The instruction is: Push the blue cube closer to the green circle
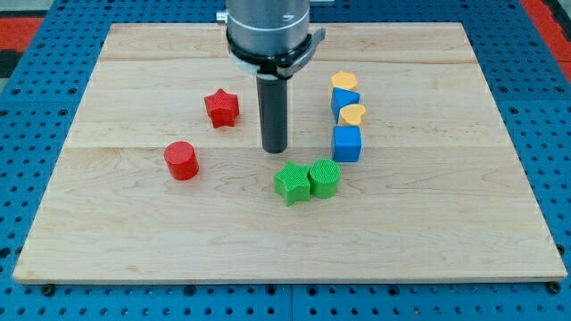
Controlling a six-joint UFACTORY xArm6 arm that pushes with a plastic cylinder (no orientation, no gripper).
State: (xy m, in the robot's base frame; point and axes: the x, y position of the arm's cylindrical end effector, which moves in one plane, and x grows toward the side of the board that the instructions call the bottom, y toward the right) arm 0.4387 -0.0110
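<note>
The blue cube sits right of the board's middle. The green circle, a round cylinder, lies just below and left of it, a small gap apart. My tip rests on the board left of the blue cube and above the green star, touching no block. The green star touches the green circle's left side.
A yellow heart sits right above the blue cube. Above that are a second blue block and a yellow hexagon. A red star and a red cylinder lie at the view's left. The wooden board ends in a blue pegboard surround.
</note>
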